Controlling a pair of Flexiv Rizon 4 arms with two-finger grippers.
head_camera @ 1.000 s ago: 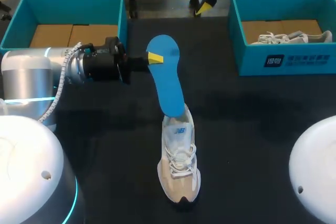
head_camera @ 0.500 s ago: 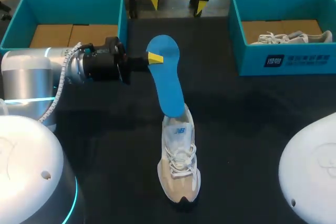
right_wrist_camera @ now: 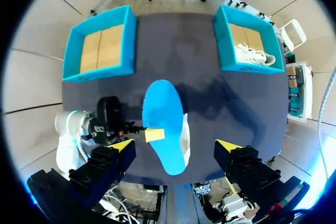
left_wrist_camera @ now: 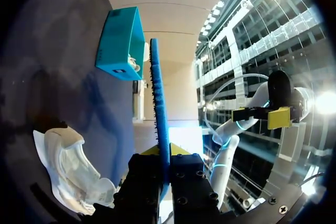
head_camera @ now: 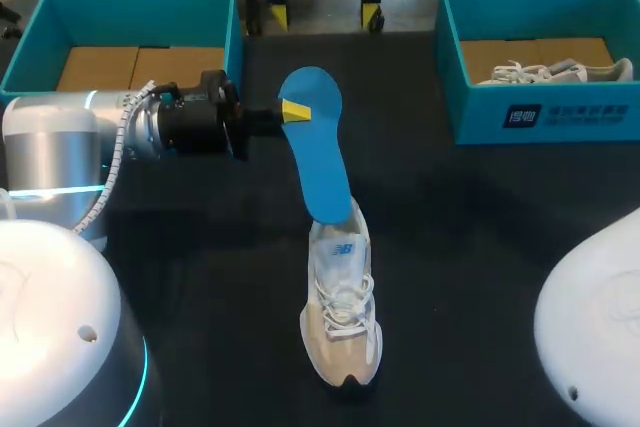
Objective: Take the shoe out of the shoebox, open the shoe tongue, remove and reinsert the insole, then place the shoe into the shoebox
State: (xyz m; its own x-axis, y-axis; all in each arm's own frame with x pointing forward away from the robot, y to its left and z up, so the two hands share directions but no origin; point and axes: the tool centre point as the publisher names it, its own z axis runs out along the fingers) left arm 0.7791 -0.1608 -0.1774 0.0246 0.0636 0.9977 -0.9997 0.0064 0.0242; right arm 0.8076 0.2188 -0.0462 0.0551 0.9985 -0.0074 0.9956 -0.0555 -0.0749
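Currently your left gripper (head_camera: pixel 293 110) is clamped on the flat blue foam insole (head_camera: pixel 318 152) near its broad end. In the left wrist view its black fingers (left_wrist_camera: pixel 142 184) press on both faces of the insole, which runs edge-on straight out ahead of them. The end of the insole away from that hand slopes down to the heel opening of the white and beige lace-up sneaker (head_camera: pixel 342 307). You cannot tell whether the tip is inside. The sneaker stands upright on the black table (head_camera: pixel 480 217), below and to one side of the left gripper.

Your right gripper (right_wrist_camera: pixel 175 145) hangs high over the table with its yellow-tipped fingers spread wide and nothing between them. The insole and sneaker lie directly beneath it.

An open teal shoebox with a brown cardboard floor (head_camera: pixel 120 7) sits just behind the left gripper's arm. A second teal shoebox (head_camera: pixel 540 117), holding another pale sneaker (head_camera: pixel 560 72), is well ahead of the left gripper, past the insole.
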